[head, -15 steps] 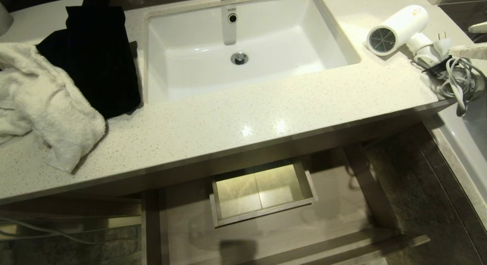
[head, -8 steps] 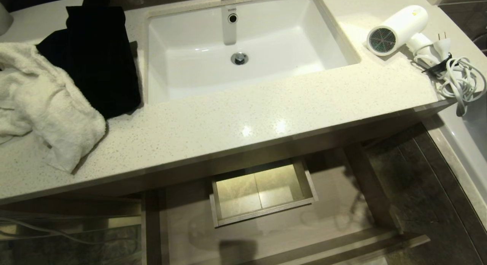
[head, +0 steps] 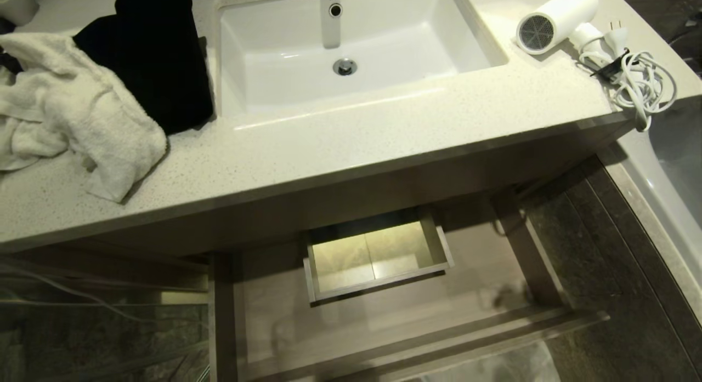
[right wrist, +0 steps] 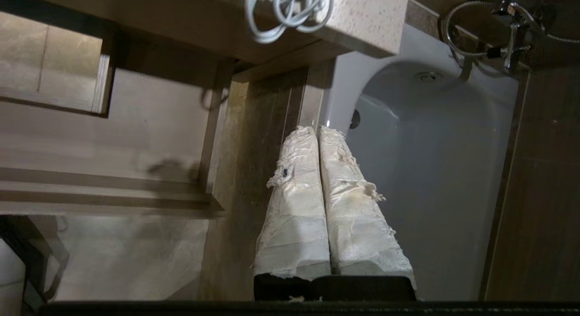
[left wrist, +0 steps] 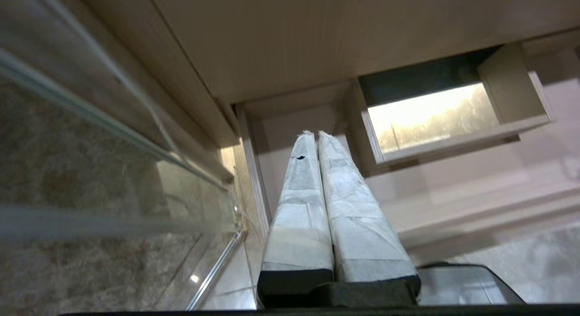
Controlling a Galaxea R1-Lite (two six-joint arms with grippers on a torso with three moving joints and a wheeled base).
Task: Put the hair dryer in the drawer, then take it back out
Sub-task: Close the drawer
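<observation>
Right pincer [right wrist: 317, 131] gone from dryer [head: 554, 20], shut

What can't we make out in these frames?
- Drawer front: head view, the bottom edge cuts off its lower face, so no label shows.
- Hair dryer handle: head view, hidden behind the barrel and bundled cord.
- Dryer body: right wrist view, the top edge cuts it off; only cord loops show.
</observation>
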